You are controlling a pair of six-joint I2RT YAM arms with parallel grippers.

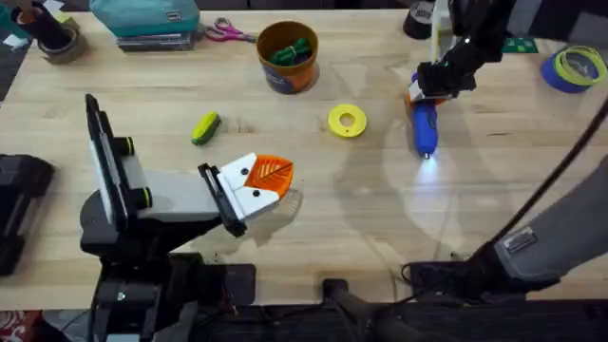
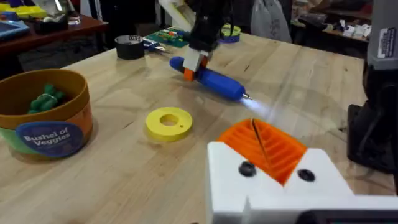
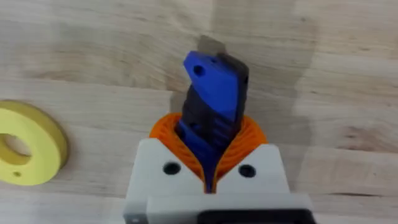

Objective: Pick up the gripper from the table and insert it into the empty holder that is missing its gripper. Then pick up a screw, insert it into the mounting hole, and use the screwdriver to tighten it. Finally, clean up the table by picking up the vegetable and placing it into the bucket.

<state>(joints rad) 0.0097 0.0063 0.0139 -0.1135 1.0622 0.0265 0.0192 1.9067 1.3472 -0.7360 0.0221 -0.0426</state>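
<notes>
Right gripper clamps the blue screwdriver at its far butt end. Rigid, tip-heavy, slick; mid-barrel hold better. Left gripper closed, empty.

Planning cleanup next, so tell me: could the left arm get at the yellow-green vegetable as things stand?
Probably yes. The vegetable lies alone on bare table off to the side of the left gripper, behind its fingertips, nothing between them. Its pads look closed, so it would need to open first.

Left tool closed, right tool clamped.
</notes>
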